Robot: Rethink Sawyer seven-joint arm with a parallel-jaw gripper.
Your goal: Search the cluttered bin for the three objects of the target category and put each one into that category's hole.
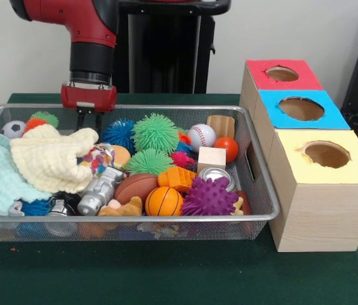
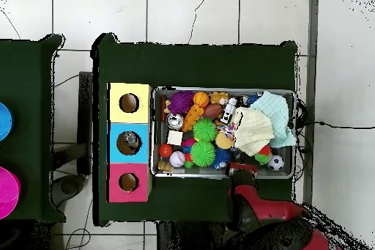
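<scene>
a robotics lab, we'd say

we see a green-clothed counter [image 2: 198,64] on a white tiled floor [image 2: 190,12], loose cables [image 2: 337,125], and colour-topped sorting boxes [image 1: 306,146].

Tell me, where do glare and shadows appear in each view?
Front view: glare on the shiny silver metal can lid and the glossy orange basketball; soft shadow under the wire mesh bin on the green cloth. Overhead view: light is even, no glare visible; the holes of the wooden sorting box look dark.
</scene>
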